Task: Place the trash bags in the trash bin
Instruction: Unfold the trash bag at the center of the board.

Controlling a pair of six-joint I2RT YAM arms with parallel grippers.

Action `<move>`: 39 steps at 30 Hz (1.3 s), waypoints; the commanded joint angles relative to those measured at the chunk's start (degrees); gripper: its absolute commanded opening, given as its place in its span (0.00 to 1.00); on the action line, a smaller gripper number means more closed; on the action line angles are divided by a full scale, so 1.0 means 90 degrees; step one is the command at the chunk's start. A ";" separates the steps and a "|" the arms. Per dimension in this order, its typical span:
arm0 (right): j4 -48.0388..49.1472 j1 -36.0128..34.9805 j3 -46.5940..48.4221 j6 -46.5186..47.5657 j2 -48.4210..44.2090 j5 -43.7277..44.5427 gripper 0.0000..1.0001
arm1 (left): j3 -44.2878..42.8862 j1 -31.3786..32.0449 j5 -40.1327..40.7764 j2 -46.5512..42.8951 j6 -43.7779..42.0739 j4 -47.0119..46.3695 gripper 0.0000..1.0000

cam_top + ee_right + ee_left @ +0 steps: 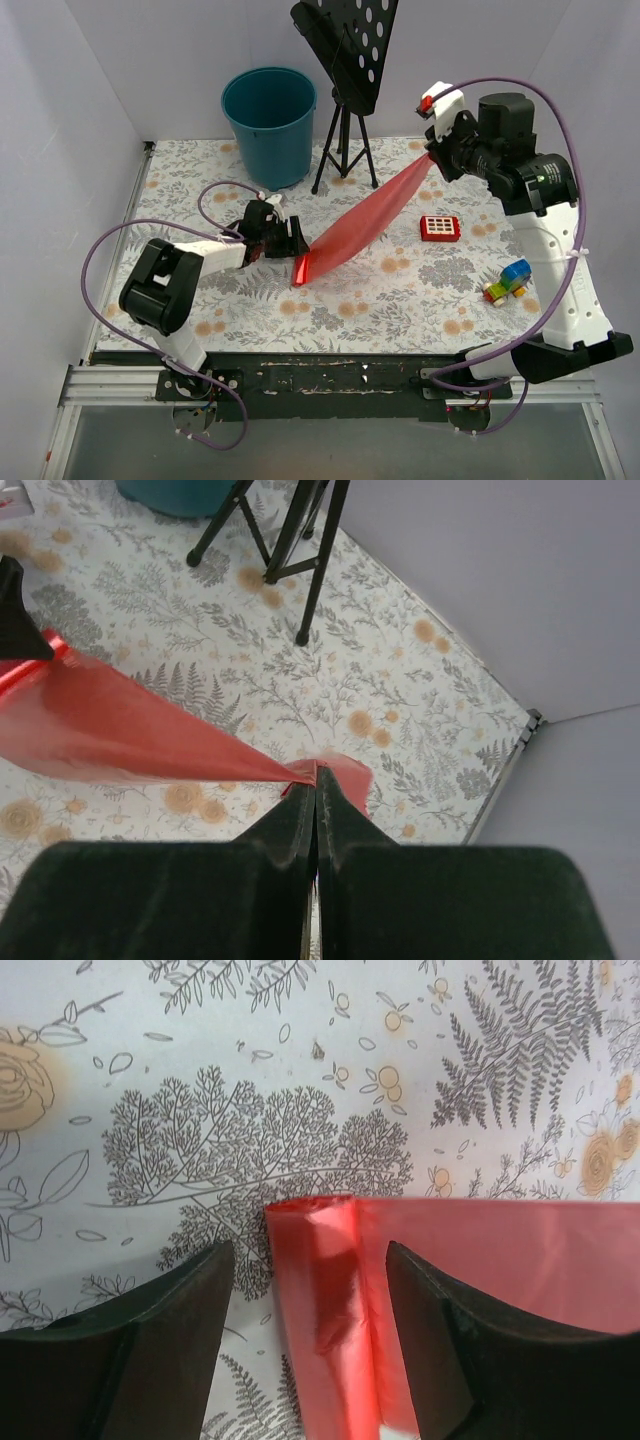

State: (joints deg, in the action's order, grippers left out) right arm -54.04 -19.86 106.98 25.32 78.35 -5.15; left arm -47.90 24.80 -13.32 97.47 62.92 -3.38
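Left gripper (285, 240) sits low over the table (400, 290), jaws apart, with the rolled end of the red trash bag (365, 222) lying between them, unpinched. The bag stretches up and right to the raised right gripper (435, 155), whose jaws are clamped together on its far corner. The teal trash bin (268, 125) stands at the far edge beside a black tripod stand (345, 150), well apart from the bag.

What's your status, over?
Left gripper open, straddling rolled end of red bag. Right gripper shut on its other end, up high. Bin at back; tripod stand beside it.
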 commanded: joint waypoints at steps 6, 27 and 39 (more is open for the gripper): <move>-0.0108 0.0009 0.0632 0.0389 -0.0023 0.0513 0.01 | 0.0156 -0.0079 0.0035 0.0732 0.0060 0.0639 0.63; 0.0642 0.0428 -0.1260 0.0468 -0.0823 0.2113 0.01 | -0.0264 0.0174 -0.0873 0.1328 -0.0252 0.0590 0.65; 0.0917 0.1347 -0.1544 0.0614 -0.1069 0.2222 0.01 | -0.0722 0.0975 -0.0971 0.1620 -0.0633 0.0902 0.70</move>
State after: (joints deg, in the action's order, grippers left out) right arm -49.12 -7.53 91.29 30.00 70.41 15.42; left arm -55.64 30.20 -21.98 106.39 58.70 -8.56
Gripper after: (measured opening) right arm 0.022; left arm 0.698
